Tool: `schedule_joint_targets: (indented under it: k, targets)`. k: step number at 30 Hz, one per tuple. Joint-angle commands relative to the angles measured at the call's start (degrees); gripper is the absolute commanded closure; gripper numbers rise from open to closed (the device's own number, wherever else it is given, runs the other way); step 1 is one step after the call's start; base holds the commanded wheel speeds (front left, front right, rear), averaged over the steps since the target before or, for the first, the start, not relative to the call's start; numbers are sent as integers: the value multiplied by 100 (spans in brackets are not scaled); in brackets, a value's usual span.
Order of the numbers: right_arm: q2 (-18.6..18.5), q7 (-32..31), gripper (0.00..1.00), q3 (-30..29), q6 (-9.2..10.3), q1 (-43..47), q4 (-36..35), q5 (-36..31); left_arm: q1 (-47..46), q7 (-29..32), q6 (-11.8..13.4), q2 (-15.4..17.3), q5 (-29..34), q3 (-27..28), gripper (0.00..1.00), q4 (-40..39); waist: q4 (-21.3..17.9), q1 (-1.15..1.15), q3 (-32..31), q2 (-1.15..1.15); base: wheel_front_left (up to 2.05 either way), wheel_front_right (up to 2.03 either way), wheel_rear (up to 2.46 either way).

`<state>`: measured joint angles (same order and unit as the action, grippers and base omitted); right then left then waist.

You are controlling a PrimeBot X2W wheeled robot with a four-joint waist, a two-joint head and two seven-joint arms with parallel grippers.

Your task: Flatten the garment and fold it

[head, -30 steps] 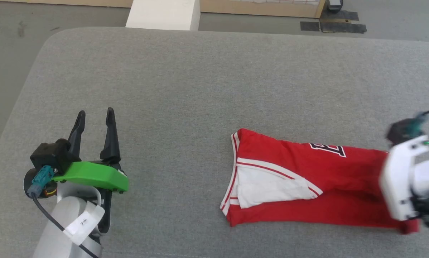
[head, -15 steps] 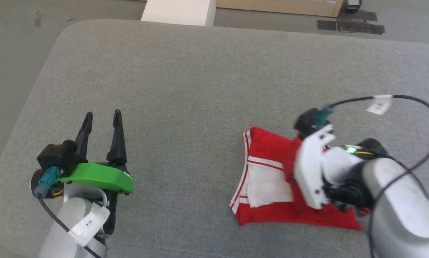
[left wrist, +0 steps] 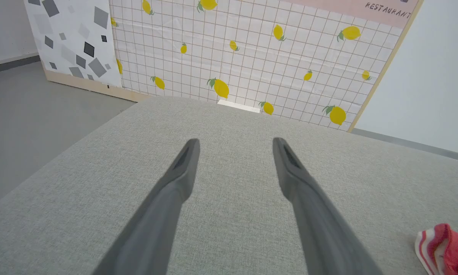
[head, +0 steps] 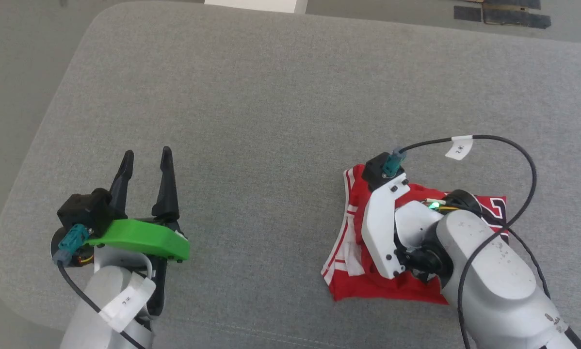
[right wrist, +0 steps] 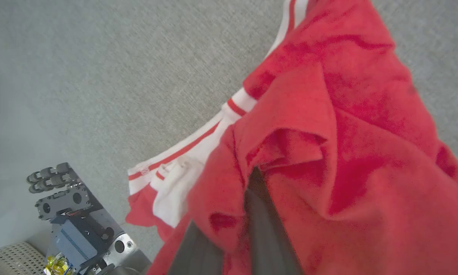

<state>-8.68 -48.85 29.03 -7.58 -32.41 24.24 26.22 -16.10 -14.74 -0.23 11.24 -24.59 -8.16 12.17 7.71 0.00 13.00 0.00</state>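
Observation:
The garment (head: 387,290), a red shirt with white striped-trim sleeves, lies doubled over at the right of the grey padded table (head: 271,97). My right arm (head: 484,271) reaches over it from the lower right, and its white wrist mount hides the fingers in the head view. In the right wrist view my right gripper (right wrist: 248,183) is shut on a fold of the garment (right wrist: 366,145), whose red cloth drapes over the fingertips. My left gripper (head: 147,154) rests open at the table's left, well apart from the shirt. Its open gripper (left wrist: 235,141) holds nothing, and a corner of the garment (left wrist: 443,244) shows at the lower right.
The table's rounded left edge drops to grey floor (head: 9,72). A white block (head: 254,5) and dark floor mats (head: 504,14) lie beyond the far edge. A lemon-patterned panel (left wrist: 252,49) stands behind the table. Robot base hardware (right wrist: 76,221) shows below the table edge.
My right gripper has carried the garment's right end leftward over the rest, so the long spread strip is now a short doubled bundle. The head camera has shifted. The left gripper stays open.

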Motion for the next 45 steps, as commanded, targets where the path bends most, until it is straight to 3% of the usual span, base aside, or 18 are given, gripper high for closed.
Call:
schedule_joint_targets:
  k: [1, 5, 6, 7, 16, 22, 37, 45]
  targets:
    - [49, 65, 100, 30, 9, -99, 154, -29, -82, -26, -40, -26, 16, 21, 0, -3, 45, 0, 72, 0, 0, 0, 0]
    - [132, 249, 100, 102, 9, -158, 464, 72, -106, -26, -65, -66, 53, 43, 0, 18, 49, 0, 107, 0, 0, 0, 0]
    - [148, 338, 69, 138, 9, -187, 486, 102, -104, -26, -70, -75, 61, 54, 0, 24, 40, 0, 106, 0, 0, 0, 0]
    - [154, 365, 0, 186, 9, -209, 505, 127, -99, -26, -75, -82, 68, 60, 0, 31, 28, 0, 100, 0, 0, 0, 0]
    - [108, 699, 0, 667, 9, -490, -106, 702, -6, -26, -132, -86, 127, 108, 0, 177, -194, 0, -242, 0, 0, 0, 0]
    - [-103, 1236, 0, 465, 9, -564, -815, 1018, 106, -26, -136, -39, 153, 141, 0, 234, -402, 0, -601, 0, 0, 0, 0]
    - [-504, 4519, 0, -2079, 9, 304, -1807, 185, 389, -26, 40, 47, 396, 268, 0, 21, -769, 0, -1165, 0, 0, 0, 0]
    - [-345, 5737, 0, -3222, 9, 1441, -1950, -541, 501, -26, 104, 16, 491, 255, 0, -7, -754, 0, -1245, 0, 0, 0, 0]
